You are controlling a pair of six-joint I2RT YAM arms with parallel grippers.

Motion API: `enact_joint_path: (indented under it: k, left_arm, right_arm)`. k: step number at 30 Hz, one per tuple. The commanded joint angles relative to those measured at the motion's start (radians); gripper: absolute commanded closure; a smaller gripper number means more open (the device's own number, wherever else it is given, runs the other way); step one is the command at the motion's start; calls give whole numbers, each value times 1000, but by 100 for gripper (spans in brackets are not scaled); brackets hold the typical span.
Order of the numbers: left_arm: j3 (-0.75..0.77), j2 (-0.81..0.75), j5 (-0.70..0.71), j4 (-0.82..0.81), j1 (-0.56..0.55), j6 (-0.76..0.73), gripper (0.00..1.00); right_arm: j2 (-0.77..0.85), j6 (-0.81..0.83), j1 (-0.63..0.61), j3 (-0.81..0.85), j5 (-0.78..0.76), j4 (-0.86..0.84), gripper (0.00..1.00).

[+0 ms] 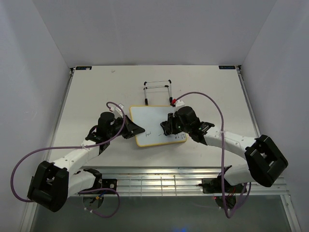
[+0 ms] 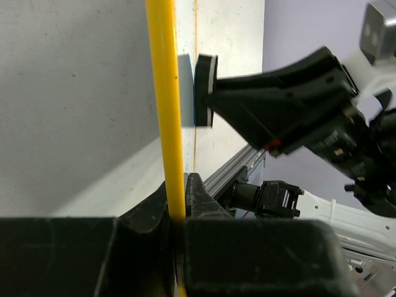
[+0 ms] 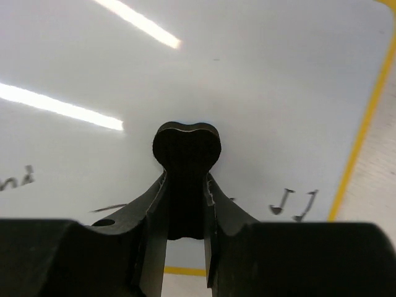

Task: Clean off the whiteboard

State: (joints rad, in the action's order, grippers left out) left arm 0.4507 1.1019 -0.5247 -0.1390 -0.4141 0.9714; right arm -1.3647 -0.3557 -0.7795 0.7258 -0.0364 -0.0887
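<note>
The whiteboard with a yellow frame is held up above the table's middle. Its upper part is blank; some black writing and notes are along its near edge. My left gripper is shut on the board's left yellow edge. My right gripper is shut on the black bone-shaped eraser, which is pressed on the board's right half. In the left wrist view the eraser stands against the board with the right gripper behind it.
A thin silver wire stand stands just beyond the board. A slotted metal rail runs along the table's near edge. White walls enclose the table on three sides.
</note>
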Motion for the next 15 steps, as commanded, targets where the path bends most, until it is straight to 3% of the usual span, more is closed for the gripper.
enact_joint_path:
  k: [1,6,15]
  left_arm:
    - [11,-25,-86,7,-12,-56,100]
    - [5,-22,-78,4,-12,-54,100]
    - [13,-24,-55,3,-12,-48,100]
  right_arm:
    - [-70,92,100,-66,-102,178,92]
    - [-42,52,24,10,104,176,92]
    - [-128,-60,-352,308,61,225,92]
